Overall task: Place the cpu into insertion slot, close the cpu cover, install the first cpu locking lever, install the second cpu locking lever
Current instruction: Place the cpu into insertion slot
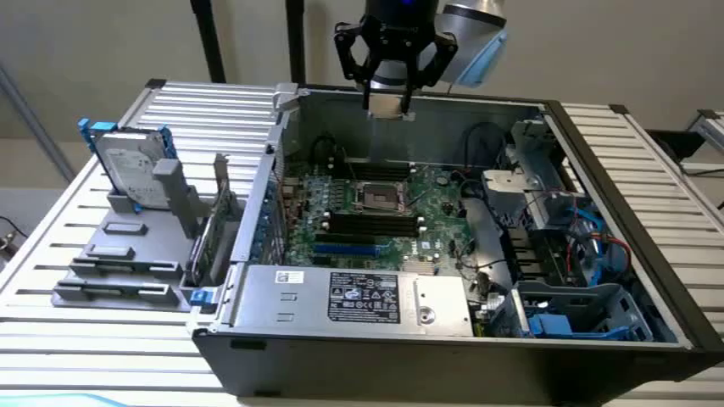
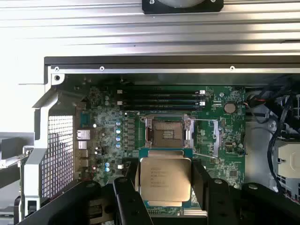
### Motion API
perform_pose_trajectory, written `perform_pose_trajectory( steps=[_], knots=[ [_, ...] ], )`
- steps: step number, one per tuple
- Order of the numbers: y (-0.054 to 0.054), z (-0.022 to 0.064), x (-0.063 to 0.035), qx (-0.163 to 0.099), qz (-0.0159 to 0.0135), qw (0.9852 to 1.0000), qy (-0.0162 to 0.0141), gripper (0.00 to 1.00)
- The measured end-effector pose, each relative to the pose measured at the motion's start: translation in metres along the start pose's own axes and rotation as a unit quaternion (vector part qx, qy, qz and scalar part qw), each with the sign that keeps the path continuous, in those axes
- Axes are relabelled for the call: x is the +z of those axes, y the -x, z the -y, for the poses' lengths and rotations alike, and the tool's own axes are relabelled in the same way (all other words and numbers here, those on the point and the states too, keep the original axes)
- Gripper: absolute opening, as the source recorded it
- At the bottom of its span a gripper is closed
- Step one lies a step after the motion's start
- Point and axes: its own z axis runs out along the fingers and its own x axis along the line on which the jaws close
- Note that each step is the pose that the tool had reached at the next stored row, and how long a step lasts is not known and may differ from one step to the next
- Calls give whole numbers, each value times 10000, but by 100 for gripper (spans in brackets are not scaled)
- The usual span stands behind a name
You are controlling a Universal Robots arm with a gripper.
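Note:
The cpu (image 2: 165, 180), a flat square chip with a dull silver top, sits between my gripper's (image 2: 165, 187) two black fingers (image 2: 125, 192), which are shut on its edges. In the exterior view my gripper (image 1: 391, 106) hangs above the back wall of the open computer case, with the cpu (image 1: 391, 103) at its tips. Below it, on the green board (image 1: 436, 212), lies the insertion slot (image 1: 379, 197), a bare dark square socket (image 2: 165, 133) with a metal rim. The cpu cover (image 2: 206, 138) is swung open beside the socket. Thin lever wires run along it.
The black computer case (image 1: 453, 356) lies open on a slatted metal table (image 1: 91, 339). Black memory slots (image 2: 159, 97) run beside the socket. A power supply (image 1: 351, 297), blue cables (image 1: 582, 246) and drive cages fill the case front. A grey rack with a hard drive (image 1: 127, 165) stands at the exterior view's left.

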Motion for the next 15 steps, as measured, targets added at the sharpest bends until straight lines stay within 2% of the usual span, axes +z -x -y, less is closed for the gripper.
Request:
perform_pose_trajectory(
  steps=[15],
  knots=[
    [0,-7,6,0,-1,10000,-5,54]
  ],
)
